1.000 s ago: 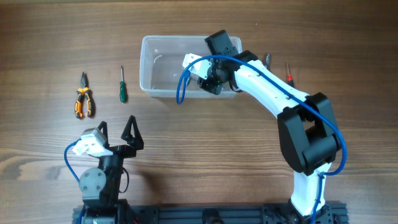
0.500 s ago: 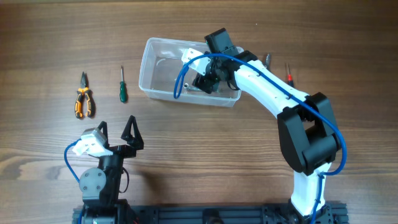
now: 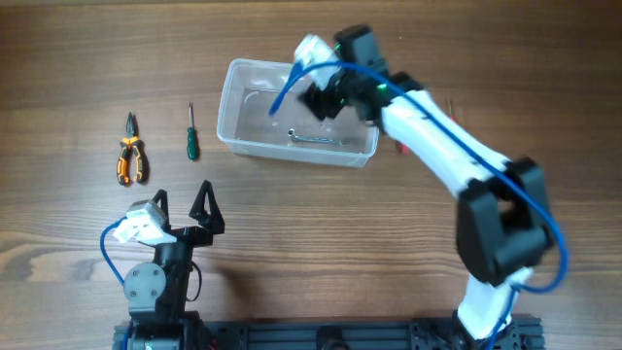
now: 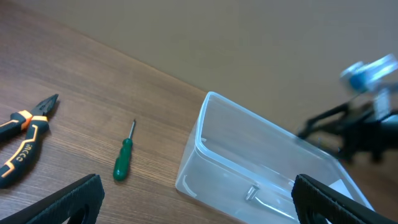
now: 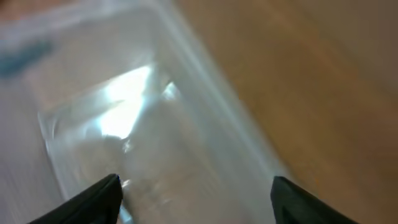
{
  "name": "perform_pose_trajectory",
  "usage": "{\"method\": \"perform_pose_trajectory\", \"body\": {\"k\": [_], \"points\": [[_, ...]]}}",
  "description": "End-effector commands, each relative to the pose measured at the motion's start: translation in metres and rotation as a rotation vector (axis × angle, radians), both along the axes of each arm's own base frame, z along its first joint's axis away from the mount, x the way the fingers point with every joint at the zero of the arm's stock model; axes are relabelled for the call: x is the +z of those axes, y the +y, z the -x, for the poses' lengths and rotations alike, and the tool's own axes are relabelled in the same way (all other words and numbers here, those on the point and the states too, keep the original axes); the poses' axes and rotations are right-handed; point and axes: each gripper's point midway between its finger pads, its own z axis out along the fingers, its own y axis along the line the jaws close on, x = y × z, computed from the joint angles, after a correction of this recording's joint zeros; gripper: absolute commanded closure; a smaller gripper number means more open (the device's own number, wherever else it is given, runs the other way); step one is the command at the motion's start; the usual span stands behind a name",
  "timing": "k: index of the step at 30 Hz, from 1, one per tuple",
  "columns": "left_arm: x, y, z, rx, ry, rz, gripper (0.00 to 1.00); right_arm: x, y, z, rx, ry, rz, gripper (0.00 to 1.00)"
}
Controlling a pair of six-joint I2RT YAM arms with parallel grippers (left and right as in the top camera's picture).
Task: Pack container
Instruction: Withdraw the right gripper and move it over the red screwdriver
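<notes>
The clear container [image 3: 233, 107] stands at the table's back middle, slightly skewed. A thin silver tool [image 3: 316, 139] lies on its floor, also seen in the left wrist view as the silver tool [image 4: 252, 191] inside the container [image 4: 202, 124]. My right gripper [image 3: 324, 97] hovers open above the container's right half, holding nothing. The right wrist view is blurred: its open gripper [image 5: 196, 186] looks down into the container [image 5: 205, 93]. My left gripper [image 3: 181, 198] rests open near the front left, empty. From its own view the left gripper [image 4: 196, 186] faces the container.
Orange-handled pliers [image 3: 131, 156] and a green screwdriver [image 3: 191, 136] lie left of the container, also seen as pliers [image 4: 22, 146] and screwdriver [image 4: 122, 162]. A bit of red [image 3: 398, 148] shows beside the right arm, mostly hidden.
My right gripper opened and let the silver tool go into the container, then rose and moved toward the table's back. The container got nudged askew. The left arm stayed still.
</notes>
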Motion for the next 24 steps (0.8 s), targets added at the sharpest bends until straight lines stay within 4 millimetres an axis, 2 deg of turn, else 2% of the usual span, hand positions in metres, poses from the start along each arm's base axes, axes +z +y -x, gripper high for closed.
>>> {"method": "perform_pose_trajectory", "body": {"k": [1,3,5,6,7,10,11,12,13,15,17,20,24], "points": [[-0.002,-0.002,0.0,-0.011,-0.001,0.014,0.0,0.099,-0.04,-0.012,-0.237,-0.054,-0.224,0.4],[-0.002,-0.002,0.0,-0.011,-0.001,0.014,0.0,0.116,-0.076,-0.016,-0.396,-0.048,-0.251,0.4],[-0.002,-0.002,0.0,-0.011,-0.001,0.014,0.0,0.122,-0.113,-0.015,-0.531,-0.031,-0.243,0.39],[-0.002,-0.002,0.0,-0.011,-0.001,0.014,0.0,0.121,-0.137,-0.012,-0.603,-0.013,-0.221,0.39],[-0.002,-0.002,0.0,-0.011,-0.001,0.014,0.0,0.119,-0.151,-0.009,-0.643,0.003,-0.206,0.39],[-0.002,-0.002,0.0,-0.011,-0.001,0.014,0.0,0.096,-0.2,0.004,-0.761,0.103,-0.127,0.34],[-0.002,-0.002,0.0,-0.011,-0.001,0.014,0.0,0.084,-0.215,0.01,-0.798,0.152,-0.098,0.29],[-0.002,-0.002,0.0,-0.011,-0.001,0.014,0.0,0.074,-0.228,0.017,-0.829,0.197,-0.076,0.09],[-0.002,-0.002,0.0,-0.011,-0.001,0.014,0.0,0.066,-0.238,0.021,-0.85,0.231,-0.058,0.01],[-0.002,-0.002,0.0,-0.011,-0.001,0.014,0.0,0.05,-0.261,0.034,-0.902,0.309,-0.021,0.0],[-0.002,-0.002,0.0,-0.011,-0.001,0.014,0.0,0.047,-0.272,0.039,-0.93,0.333,-0.015,0.0],[-0.002,-0.002,0.0,-0.011,-0.001,0.014,0.0,0.041,-0.286,0.047,-0.957,0.367,0.002,0.0],[-0.002,-0.002,0.0,-0.011,-0.001,0.014,0.0,0.023,-0.297,0.059,-0.883,0.404,0.103,0.0]]}}
